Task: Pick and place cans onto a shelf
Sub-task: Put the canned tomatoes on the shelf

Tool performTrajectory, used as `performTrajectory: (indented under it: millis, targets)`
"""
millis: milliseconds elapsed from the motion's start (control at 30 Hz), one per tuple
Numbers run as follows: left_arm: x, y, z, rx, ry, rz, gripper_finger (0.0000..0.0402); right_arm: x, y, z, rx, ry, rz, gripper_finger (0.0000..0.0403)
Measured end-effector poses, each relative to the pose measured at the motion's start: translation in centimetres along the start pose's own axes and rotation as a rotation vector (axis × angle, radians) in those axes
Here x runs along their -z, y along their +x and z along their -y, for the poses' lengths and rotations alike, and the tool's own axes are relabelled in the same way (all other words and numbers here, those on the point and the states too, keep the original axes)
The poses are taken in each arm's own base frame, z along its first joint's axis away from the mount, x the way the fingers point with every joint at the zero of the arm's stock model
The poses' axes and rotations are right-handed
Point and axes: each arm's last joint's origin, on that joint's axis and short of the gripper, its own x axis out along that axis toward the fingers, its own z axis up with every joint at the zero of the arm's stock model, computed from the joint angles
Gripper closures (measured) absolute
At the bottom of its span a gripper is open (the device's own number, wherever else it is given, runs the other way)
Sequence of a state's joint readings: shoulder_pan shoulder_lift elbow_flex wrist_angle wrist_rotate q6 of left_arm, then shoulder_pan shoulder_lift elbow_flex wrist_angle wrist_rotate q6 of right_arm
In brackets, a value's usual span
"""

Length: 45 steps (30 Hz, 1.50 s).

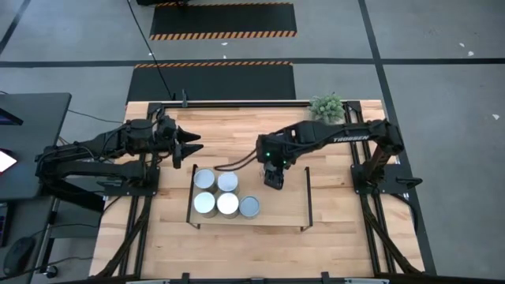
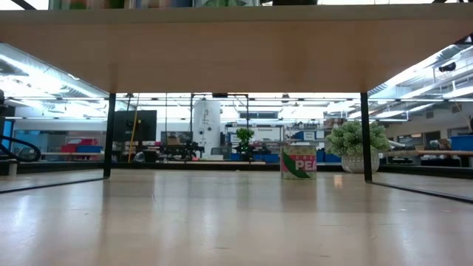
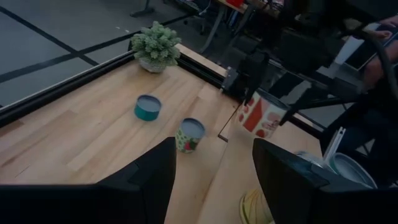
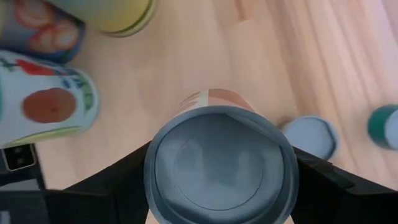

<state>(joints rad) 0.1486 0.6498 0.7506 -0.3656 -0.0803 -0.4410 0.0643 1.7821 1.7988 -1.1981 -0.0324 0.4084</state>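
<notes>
Round silvery can (image 4: 221,165) in right end effector (image 1: 274,178)

Pale blond wood with a fine straight grain is shown by the bench (image 1: 347,229), and the same light wood by the shelf (image 1: 276,209), whose rails are thin and black. From above, 4 pale whitish-silver lids and 1 bluish-grey lid are seen on the 5 cans (image 1: 223,195) grouped on the shelf. A dull grey lid and a white label printed with red are carried by the held can (image 4: 221,165) in the dark right claw (image 1: 273,180). A teal can (image 3: 148,107) and a green-and-red labelled can (image 3: 189,135) are seen beside a green plant (image 3: 157,43) in a whitish pot. The left claw (image 1: 192,147) is black.
</notes>
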Motion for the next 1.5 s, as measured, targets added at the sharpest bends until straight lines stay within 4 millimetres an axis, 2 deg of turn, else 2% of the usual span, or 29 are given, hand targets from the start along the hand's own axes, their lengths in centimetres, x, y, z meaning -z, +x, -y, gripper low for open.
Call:
performTrajectory:
  millis: [167,433,767,1000,1267,1500]
  targets:
    - [0.0,0.0,0.0,0.0,-0.001,0.001,0.0182,0.4,0.0,-1.2,-0.035,0.004,-0.001,0.0109]
    - [0.0,0.0,0.0,0.001,0.011,0.001,0.0182,1.3,0.3,-1.2,-0.047,0.022,-0.098,0.0109]
    - [0.0,0.0,0.0,0.001,0.042,0.002,0.0182,1.3,0.7,-1.4,-0.093,0.005,-0.133,0.0102]
    - [0.0,0.0,0.0,0.001,0.045,0.003,0.0182,1.7,2.4,-3.2,-0.129,-0.001,-0.206,0.0103]
    - [0.0,0.0,0.0,0.001,0.045,0.002,0.0182,2.4,2.3,-4.9,-0.079,-0.006,-0.183,0.0103]
    - [0.0,0.0,0.0,0.001,0.045,0.002,0.0182,3.2,2.2,-7.0,-0.1,-0.017,-0.15,0.0103]
